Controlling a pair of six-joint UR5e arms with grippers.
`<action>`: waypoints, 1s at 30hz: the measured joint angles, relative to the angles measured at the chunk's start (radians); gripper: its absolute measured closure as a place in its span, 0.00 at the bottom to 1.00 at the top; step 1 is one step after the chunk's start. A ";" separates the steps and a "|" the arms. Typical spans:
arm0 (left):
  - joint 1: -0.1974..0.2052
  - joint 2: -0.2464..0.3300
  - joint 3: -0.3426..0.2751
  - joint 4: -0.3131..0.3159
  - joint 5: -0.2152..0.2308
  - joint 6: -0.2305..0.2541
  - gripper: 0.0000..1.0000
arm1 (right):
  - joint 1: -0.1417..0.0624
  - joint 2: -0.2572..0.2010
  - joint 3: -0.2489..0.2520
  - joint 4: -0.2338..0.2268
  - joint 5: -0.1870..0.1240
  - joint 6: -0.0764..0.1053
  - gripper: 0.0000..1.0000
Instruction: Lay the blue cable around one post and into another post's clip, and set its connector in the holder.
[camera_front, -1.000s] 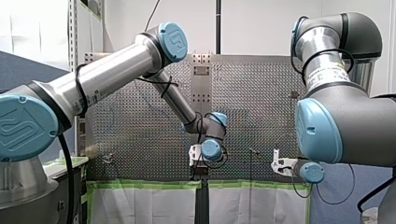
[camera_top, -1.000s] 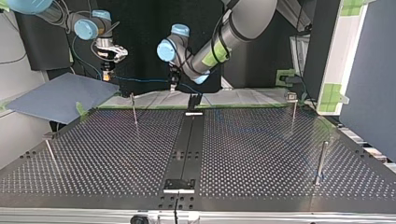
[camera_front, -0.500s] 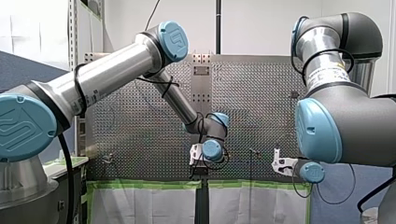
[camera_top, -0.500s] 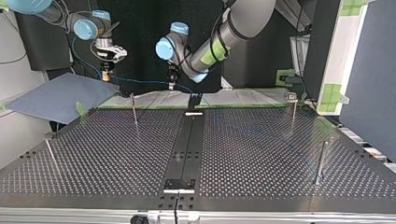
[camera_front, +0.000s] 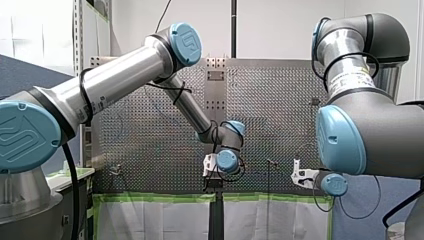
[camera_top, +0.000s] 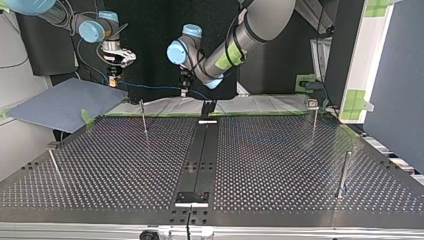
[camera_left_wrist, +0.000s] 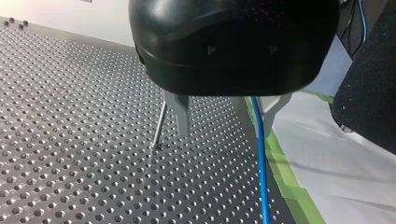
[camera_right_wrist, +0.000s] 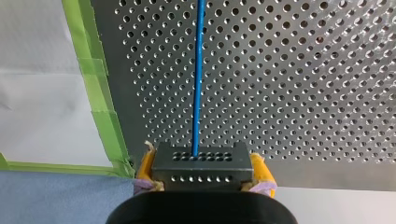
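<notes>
In the front view our left gripper (camera_front: 211, 170) and right gripper (camera_front: 299, 176) sit low, fingers hidden. The top view shows the blue cable (camera_top: 150, 86) strung between them, near a thin post (camera_top: 144, 117). In the left wrist view our metal fingers (camera_left_wrist: 180, 114) stand apart, the cable running loosely between them. In the right wrist view, yellow pads (camera_right_wrist: 259, 168) clamp the black connector (camera_right_wrist: 201, 163). We judge the cable light and limp, best steered from that stiff block.

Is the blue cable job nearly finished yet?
Not nearly. Done: my right claw grips the connector. In hand: the blue cable runs between my left claw's open fingers. Left: no post has cable around it or clipped, and the connector is not set down.
</notes>
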 joint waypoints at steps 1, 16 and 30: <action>0.000 0.000 0.000 0.001 0.000 0.000 0.39 | 0.000 0.000 0.000 0.000 0.000 0.000 1.00; -0.001 0.000 -0.001 0.002 0.001 -0.001 0.83 | 0.000 0.000 0.000 0.001 0.003 -0.002 1.00; -0.005 0.000 -0.001 0.031 -0.002 0.003 0.93 | 0.003 0.000 0.000 0.002 0.008 -0.004 1.00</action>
